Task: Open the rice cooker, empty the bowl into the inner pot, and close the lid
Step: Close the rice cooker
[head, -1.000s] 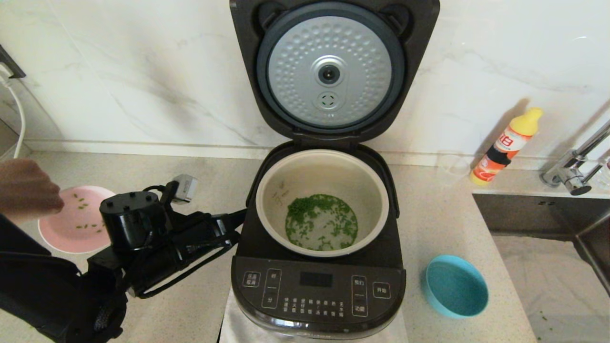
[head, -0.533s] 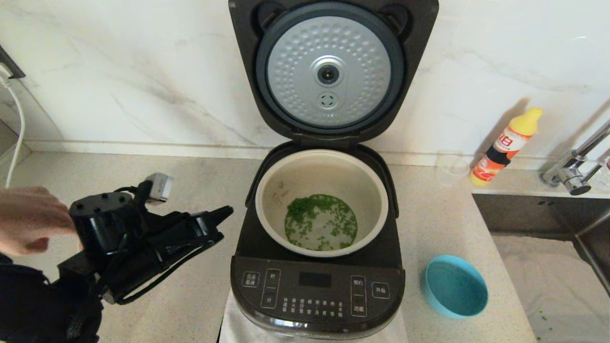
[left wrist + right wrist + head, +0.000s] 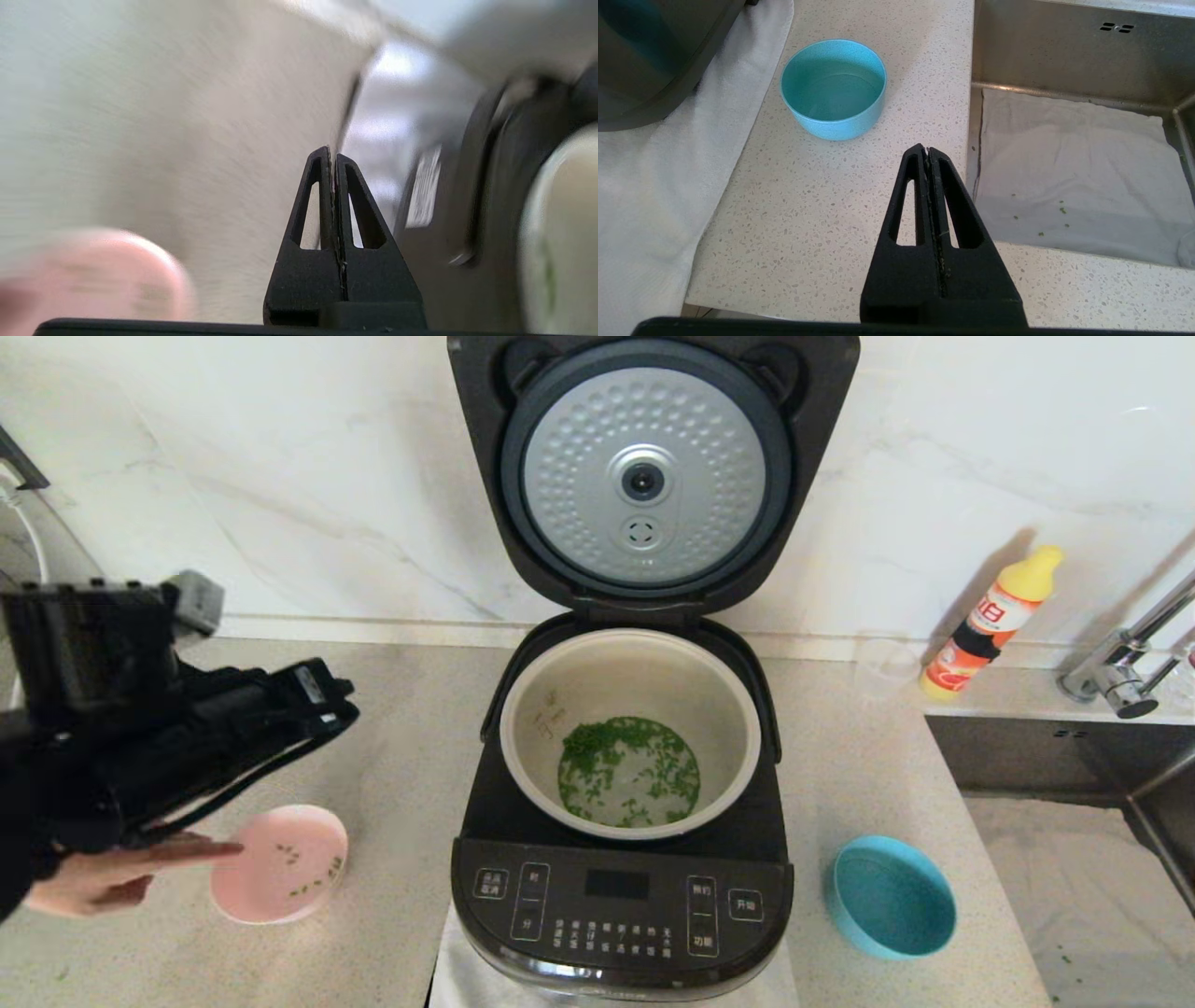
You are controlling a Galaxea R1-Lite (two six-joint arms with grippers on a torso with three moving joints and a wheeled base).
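Black cooker [image 3: 623, 803] right of L claw [image 3: 344, 695].

White marble-veined wall [image 3: 280, 476] behind, speckled beige counter [image 3: 868, 775] below. Steel sink [image 3: 1064, 60] at right, chrome faucet [image 3: 1120, 681] over it. Daylight, soft shadows.

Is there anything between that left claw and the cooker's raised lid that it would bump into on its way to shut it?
Nothing visible. The left gripper, jaws shut and empty, hangs above the counter left of the rice cooker. Only open air separates it from the upright lid.
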